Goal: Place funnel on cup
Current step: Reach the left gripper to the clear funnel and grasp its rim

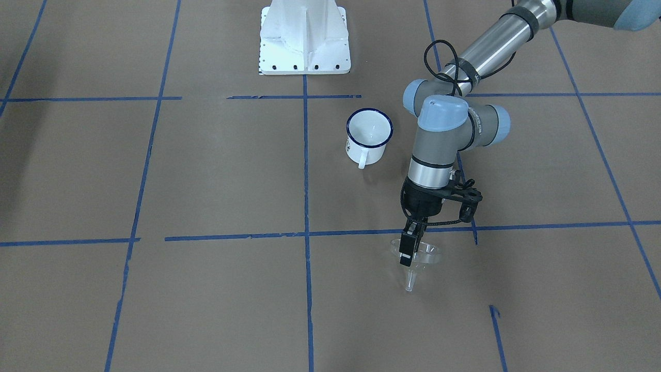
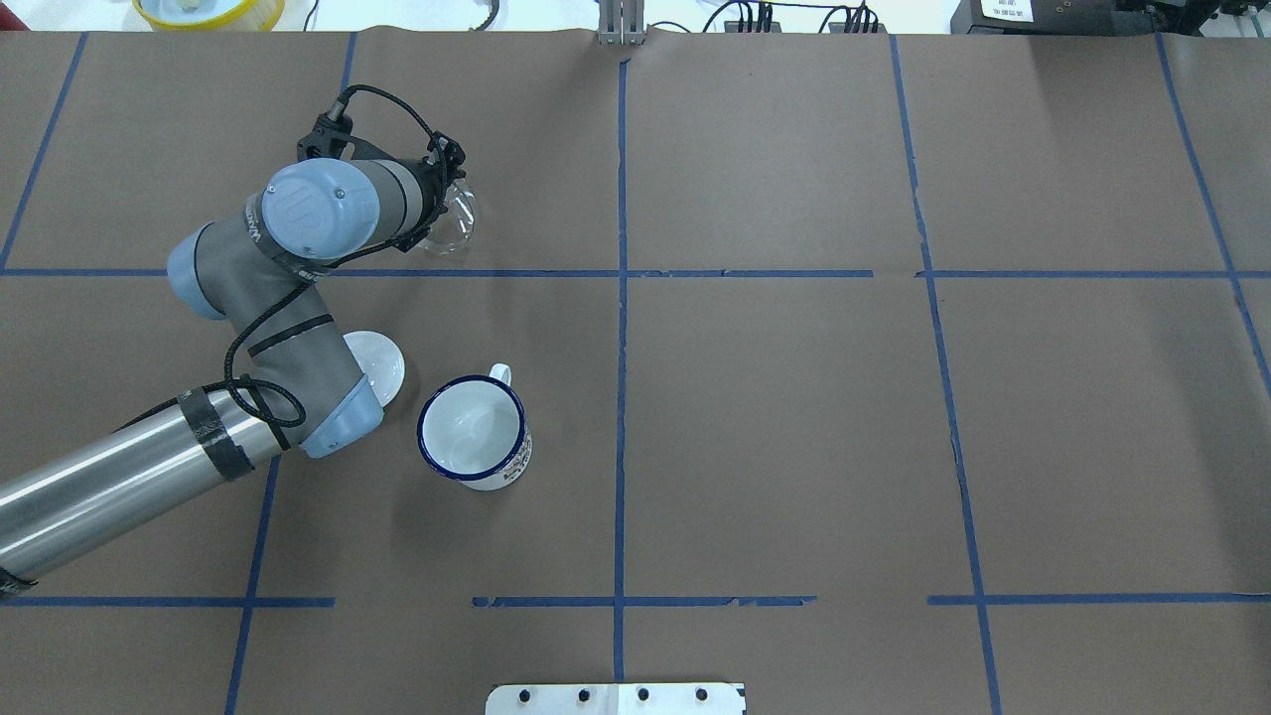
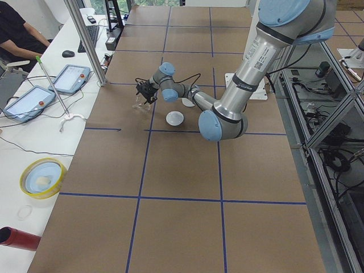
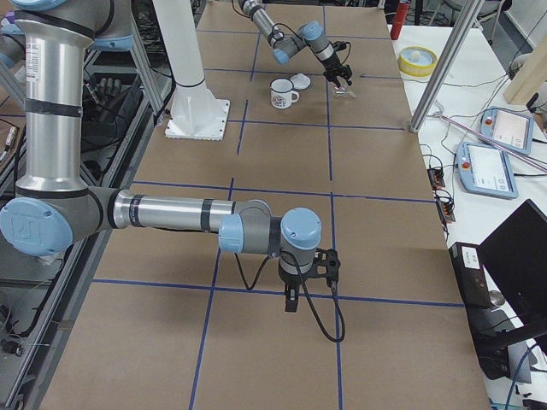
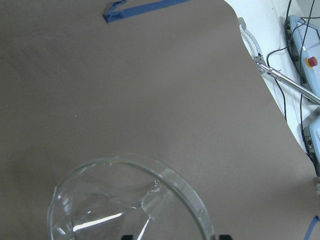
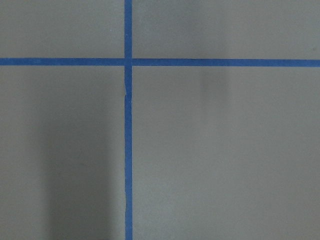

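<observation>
Left gripper (image 1: 407, 255) is clamped on the funnel (image 1: 428, 254) rim, spout pointing down, well apart from the cup (image 1: 361, 150), far-left of it; right gripper (image 4: 291, 301), can't tell if it's apart or together

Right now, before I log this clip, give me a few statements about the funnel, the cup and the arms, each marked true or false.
1. The funnel sits on the cup. False: it is well apart from the cup, at the left pincer.
2. The cup stands upright with nothing in it. True.
3. The cup's rim is red. False: it is dark blue.
4. The right pincer hangs over the table far from the cup. True.
</observation>
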Robot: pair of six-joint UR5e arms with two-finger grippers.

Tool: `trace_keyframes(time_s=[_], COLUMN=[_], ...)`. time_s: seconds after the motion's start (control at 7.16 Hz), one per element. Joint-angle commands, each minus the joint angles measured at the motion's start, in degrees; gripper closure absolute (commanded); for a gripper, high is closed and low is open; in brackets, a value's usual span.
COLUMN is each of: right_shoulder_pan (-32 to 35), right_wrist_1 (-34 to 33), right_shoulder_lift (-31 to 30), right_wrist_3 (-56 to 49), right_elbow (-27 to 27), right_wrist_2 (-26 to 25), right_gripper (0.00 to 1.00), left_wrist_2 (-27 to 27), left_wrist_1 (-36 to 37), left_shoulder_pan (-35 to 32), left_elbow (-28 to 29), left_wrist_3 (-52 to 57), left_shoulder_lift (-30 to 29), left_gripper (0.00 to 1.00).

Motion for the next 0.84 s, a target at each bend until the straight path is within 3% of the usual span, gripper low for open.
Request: trace_keyframes(time_s=[0.0, 0.42, 0.7], right_shoulder_pan=[0.0, 0.0, 0.0], right_wrist_1=[0.0, 0.0, 0.0], right_shoulder_lift=[0.0, 0.0, 0.0], right_wrist_3=[0.0, 0.0, 0.0], right_elbow=[0.0, 0.0, 0.0], right_wrist_2=[0.0, 0.0, 0.0], right_gripper=[0.0, 0.0, 0.0], left_wrist_2=[0.2, -2.8, -16.0], left_wrist_1=[-0.1, -1.1, 4.5], left_shoulder_pan=[0.0, -2.3, -7.2], left_elbow=[-0.4, -7.1, -17.5], left_wrist_3=[0.4, 3.4, 4.7], left_shoulder_lift=[-0.5, 0.4, 5.0], left_gripper=[1.0, 1.0, 1.0])
